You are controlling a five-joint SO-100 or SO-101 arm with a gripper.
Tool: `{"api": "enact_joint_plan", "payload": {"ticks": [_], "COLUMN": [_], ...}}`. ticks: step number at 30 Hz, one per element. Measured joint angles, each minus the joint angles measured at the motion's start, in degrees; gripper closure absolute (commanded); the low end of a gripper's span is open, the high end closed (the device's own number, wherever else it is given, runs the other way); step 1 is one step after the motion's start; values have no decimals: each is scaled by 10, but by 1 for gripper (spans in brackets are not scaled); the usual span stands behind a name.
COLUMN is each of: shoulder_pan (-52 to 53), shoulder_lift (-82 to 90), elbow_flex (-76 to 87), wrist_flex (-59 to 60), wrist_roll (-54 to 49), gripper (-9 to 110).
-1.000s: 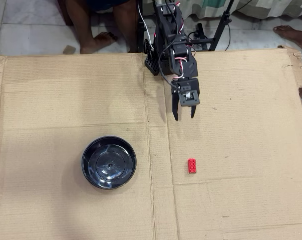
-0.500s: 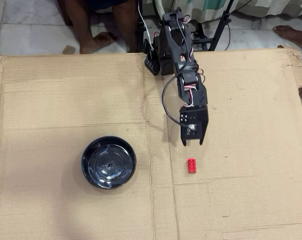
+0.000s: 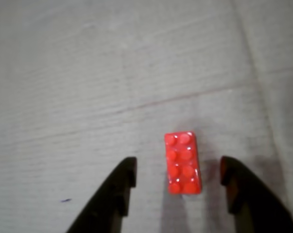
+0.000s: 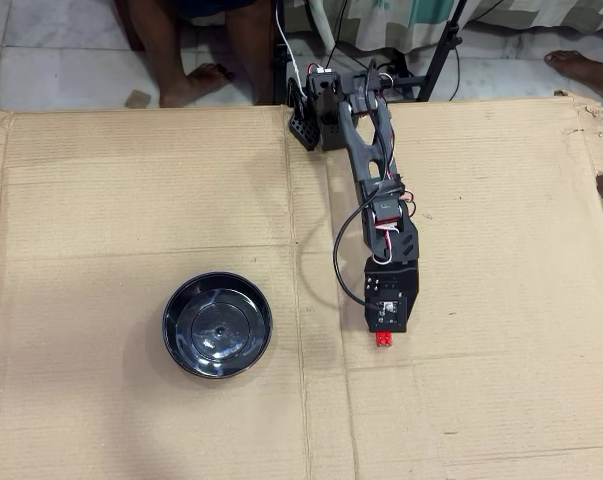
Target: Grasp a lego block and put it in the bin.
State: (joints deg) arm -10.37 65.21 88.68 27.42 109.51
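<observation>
The lego block (image 3: 183,163) is a small bright red studded brick lying flat on the cardboard. In the wrist view it sits between my two black fingers (image 3: 122,187), nearer the right one, not touched by either. My gripper (image 3: 179,170) is open and low over it. In the overhead view only the brick's near end (image 4: 384,339) peeks out from under the gripper (image 4: 386,322). The bin (image 4: 217,325) is a round glossy black bowl, empty, to the left of the gripper in the overhead view.
A large sheet of cardboard (image 4: 131,190) covers the work surface, with a fold seam running down its middle. The arm's base (image 4: 321,105) stands at the far edge. People's bare feet (image 4: 206,80) show on the tiled floor beyond.
</observation>
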Motion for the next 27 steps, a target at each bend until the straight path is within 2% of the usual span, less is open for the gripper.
{"api": "enact_joint_plan", "payload": {"ticks": [11,27], "shoulder_pan": [0,-17], "shoulder_lift": [-93,-105], "elbow_flex": [-79,-68], "wrist_flex": [0,2], "wrist_roll": [0,0], "gripper": [81,82]}}
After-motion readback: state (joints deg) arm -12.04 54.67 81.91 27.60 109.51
